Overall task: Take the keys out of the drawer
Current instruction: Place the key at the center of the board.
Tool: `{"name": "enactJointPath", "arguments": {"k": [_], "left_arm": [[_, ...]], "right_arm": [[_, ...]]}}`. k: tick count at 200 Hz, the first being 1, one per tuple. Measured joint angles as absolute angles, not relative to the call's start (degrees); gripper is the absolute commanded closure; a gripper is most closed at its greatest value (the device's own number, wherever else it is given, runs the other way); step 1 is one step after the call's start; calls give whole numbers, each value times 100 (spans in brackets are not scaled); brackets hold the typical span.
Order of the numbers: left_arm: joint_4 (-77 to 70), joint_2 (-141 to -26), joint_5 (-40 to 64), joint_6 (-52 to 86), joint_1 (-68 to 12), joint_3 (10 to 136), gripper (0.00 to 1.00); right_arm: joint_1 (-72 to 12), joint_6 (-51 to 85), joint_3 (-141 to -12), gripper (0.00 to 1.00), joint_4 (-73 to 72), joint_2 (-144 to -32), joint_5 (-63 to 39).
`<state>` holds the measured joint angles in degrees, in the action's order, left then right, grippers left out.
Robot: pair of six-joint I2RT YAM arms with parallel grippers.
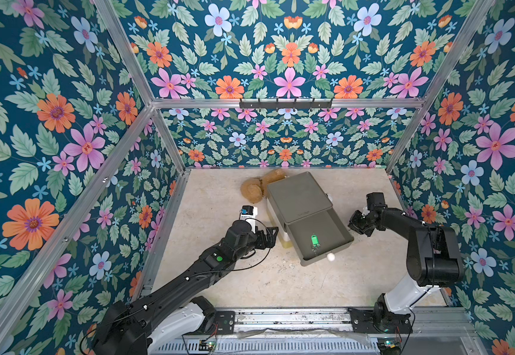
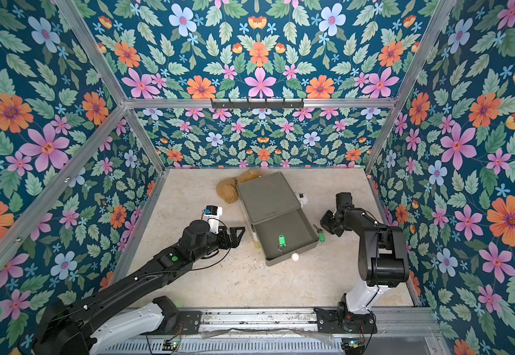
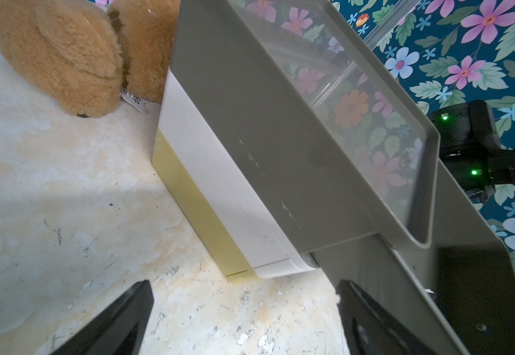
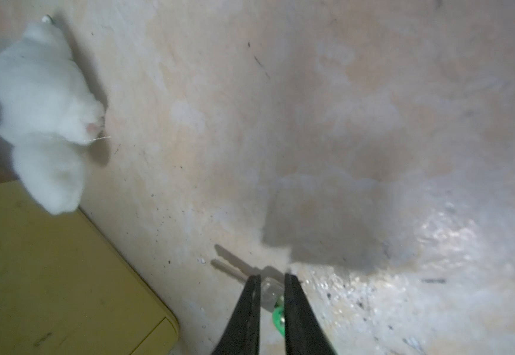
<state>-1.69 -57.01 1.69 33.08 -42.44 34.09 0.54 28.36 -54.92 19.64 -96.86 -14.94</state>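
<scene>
A: Where were the keys?
B: 1, green-tagged, lay in the pulled-out drawer; another key lay on the table just beside it.
A: And the grippers?
B: The left gripper was spread wide, empty. The right gripper stood barely parted astride that outside key; grip unclear.

The left arm is made of black housings with one white link near its base. It carries a round green dot on the forearm, a thin black cable looping loosely alongside, and a white wrist block with a small blue part. The right arm has blocky black joints above a white lower link and a black base plate with screws on a silver rail. The left gripper and right gripper have flat black fingers tapering to narrow tips.
</scene>
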Motion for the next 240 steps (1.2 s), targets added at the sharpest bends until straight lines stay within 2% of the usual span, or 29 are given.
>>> {"name": "enactJointPath", "arguments": {"k": [38,92,154,193,210,224,240], "left_arm": [[-169,-5616,148,3291,-4244,3389,1],[-211,-5548,148,3291,-4244,3433,0],[-388,-5332,373,3422,-4244,3583,1],[-309,-5284,609,3422,-4244,3682,1],[-255,-5251,626,3424,-4244,3682,1],[-246,-5251,661,3441,-4241,3712,1],[-231,-5284,740,3441,-4244,3776,1]], "right_arm": [[54,2834,-5564,62,2156,-9445,-1450],[-49,2838,-5948,60,2633,-8121,-1382],[-1538,2733,-7135,55,3981,-6855,-1041],[-2906,2917,-7496,61,4930,-6709,-1000],[-3483,3035,-7557,70,5315,-6834,-1046],[-3717,3133,-7555,76,5533,-6928,-1031],[-3813,3179,-7487,76,5675,-7019,-1002]]}}
